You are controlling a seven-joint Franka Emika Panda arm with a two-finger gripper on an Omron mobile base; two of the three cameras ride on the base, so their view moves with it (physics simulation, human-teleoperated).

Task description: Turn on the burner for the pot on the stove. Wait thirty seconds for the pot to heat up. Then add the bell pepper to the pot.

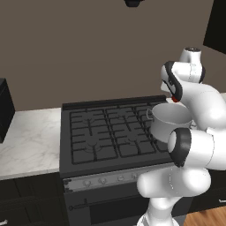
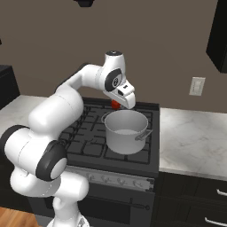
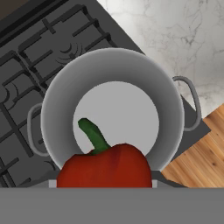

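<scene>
Gripper (image 2: pixel 119 104) is clamped on the bell pepper (image 3: pixel 104 167), held just above the pot (image 2: pixel 126 131), over its rim w/ green stem toward the pot's bare floor. Pepper looks light, firm, waxy-slick, so grip across its broad shoulders, not the stem. Arm arches up from base, wrist bent down over the pot on the stove (image 1: pixel 110 132), right side by the counter (image 2: pixel 193 133).
</scene>
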